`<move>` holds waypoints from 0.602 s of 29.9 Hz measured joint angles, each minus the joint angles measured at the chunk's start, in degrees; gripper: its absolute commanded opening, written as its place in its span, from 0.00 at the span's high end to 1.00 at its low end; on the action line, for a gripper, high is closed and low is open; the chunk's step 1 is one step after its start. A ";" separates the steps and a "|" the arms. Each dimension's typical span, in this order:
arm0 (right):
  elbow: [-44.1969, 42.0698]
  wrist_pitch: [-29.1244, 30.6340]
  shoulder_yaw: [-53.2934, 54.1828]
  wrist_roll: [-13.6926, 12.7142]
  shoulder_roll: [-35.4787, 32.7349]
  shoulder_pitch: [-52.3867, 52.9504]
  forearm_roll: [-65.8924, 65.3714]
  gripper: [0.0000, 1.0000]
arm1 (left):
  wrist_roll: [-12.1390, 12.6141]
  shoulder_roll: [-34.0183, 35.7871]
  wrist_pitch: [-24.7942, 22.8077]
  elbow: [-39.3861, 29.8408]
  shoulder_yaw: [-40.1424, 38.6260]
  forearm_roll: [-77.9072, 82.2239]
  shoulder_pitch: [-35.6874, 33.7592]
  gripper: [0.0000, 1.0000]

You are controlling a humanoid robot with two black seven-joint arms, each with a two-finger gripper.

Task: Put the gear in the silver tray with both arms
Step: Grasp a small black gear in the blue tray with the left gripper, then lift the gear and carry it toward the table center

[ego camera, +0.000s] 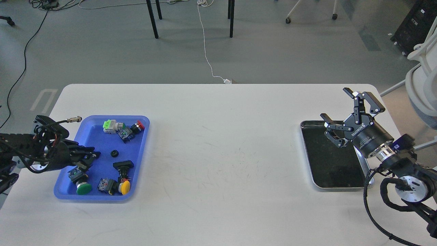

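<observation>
- Entering from the left edge, the left arm [30, 150] is seen low over the blue tray [92, 135], with its end effector [89, 158] inside the tray's left side.
- Whether the left end effector is spread or pressed together cannot be told; it is dark and seen end-on, just above a green-capped push button [83, 187].
- Scattered in the blue tray are a small black gear [113, 153], a yellow-capped button [125, 186], a black-capped switch [123, 166], a red-capped button [138, 126] and a green-and-white switch block [110, 125].
- A white worktop [218, 153] carries both trays, which are set well apart at opposite ends.
- The silver tray [309, 160], with its shiny rim and dark inner surface, is placed near the right end of the worktop.
- The right end effector [344, 111] is held above the tray's far right corner, its fingers spread wide with nothing between them.
- The right arm [406, 174] is seen coming in from the lower right.
</observation>
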 measured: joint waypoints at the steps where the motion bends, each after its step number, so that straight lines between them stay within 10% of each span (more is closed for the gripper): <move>1: 0.00 -0.02 0.00 0.00 0.00 0.00 0.00 0.01 | 0.00 0.03 0.02 -0.02 0.00 0.00 0.00 0.87; 18: -0.09 -0.22 0.09 0.00 0.18 0.27 0.00 0.01 | 0.02 4.70 -5.10 -17.95 -0.12 0.00 -14.58 0.86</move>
